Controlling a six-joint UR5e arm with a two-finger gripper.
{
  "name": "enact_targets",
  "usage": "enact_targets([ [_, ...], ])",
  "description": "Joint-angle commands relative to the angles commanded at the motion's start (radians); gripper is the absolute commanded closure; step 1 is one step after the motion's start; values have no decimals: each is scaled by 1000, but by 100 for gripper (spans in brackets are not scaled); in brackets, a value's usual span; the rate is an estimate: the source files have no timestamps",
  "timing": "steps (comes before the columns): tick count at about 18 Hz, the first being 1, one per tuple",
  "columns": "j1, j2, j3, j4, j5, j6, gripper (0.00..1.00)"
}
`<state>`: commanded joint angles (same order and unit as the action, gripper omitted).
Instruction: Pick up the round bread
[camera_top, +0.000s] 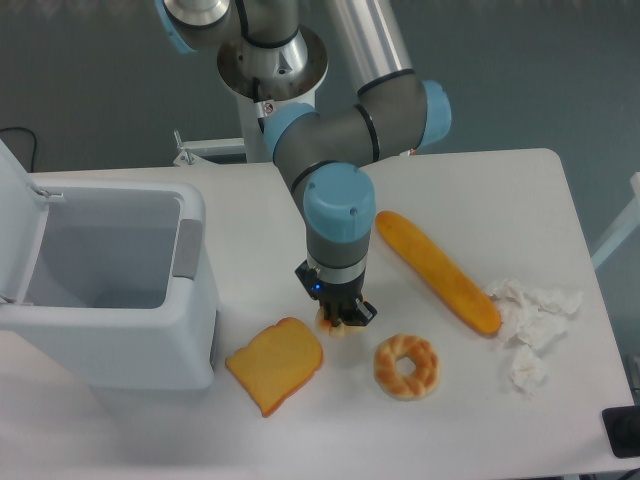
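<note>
Our fingers (336, 320) cover the bun (331, 327), grip unclear; we should make sure of the hold, avoiding toast (274, 364) at 8 o'clock.

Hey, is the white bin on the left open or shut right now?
Open. The white bin has its lid swung up at the left, and the hollow inside is visible from above, with nothing apparent in it.

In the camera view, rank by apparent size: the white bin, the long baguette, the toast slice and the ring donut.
1. white bin
2. long baguette
3. toast slice
4. ring donut
Toast and donut look close; toast appears slightly larger.
</note>
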<state>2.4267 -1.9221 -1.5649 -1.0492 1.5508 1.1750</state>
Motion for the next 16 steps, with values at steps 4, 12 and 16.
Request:
enact_targets([
  [4,8,5,26,-8,-3,17,94],
  [12,58,98,20,-34,-49,89,91],
  [16,77,129,14,-58,-60,91,91],
])
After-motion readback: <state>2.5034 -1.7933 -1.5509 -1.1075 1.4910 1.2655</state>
